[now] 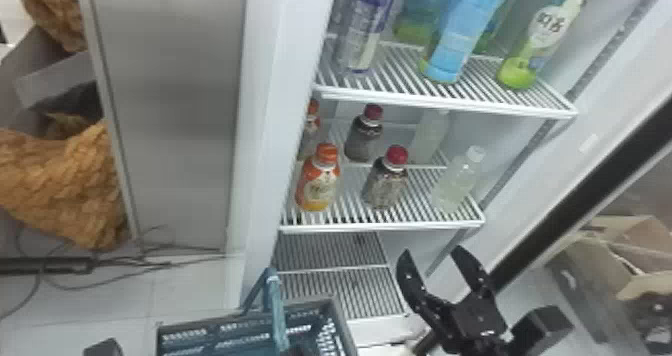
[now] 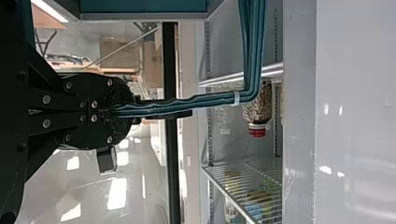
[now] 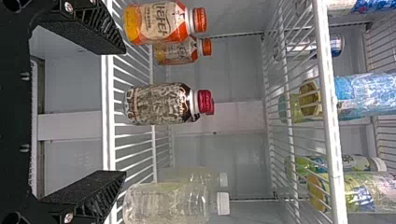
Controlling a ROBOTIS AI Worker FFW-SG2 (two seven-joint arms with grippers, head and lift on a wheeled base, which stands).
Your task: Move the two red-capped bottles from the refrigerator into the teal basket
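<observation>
Two red-capped bottles stood upright on the refrigerator's [image 1: 265, 80] middle shelf [image 1: 380, 226], none in the right hand: the front one [image 1: 385, 185], and the rear one [image 1: 365, 135] at its eleven o'clock in the head view. Taking that front bottle as centre, two orange-capped bottles [image 1: 318, 180] stood at nine and ten, and two clear bottles [image 1: 454, 182] at three and between one and two. Toward twelve to two, the upper shelf [image 1: 445, 101] carried at least four bottles [image 1: 450, 35]. At five was the right hand [image 1: 431, 251], its two fingers wide apart. Between seven and eight was one teal basket [image 1: 332, 305], its single handle [image 1: 277, 310] clamped between the left hand's [image 1: 295, 351] two fingers.
</observation>
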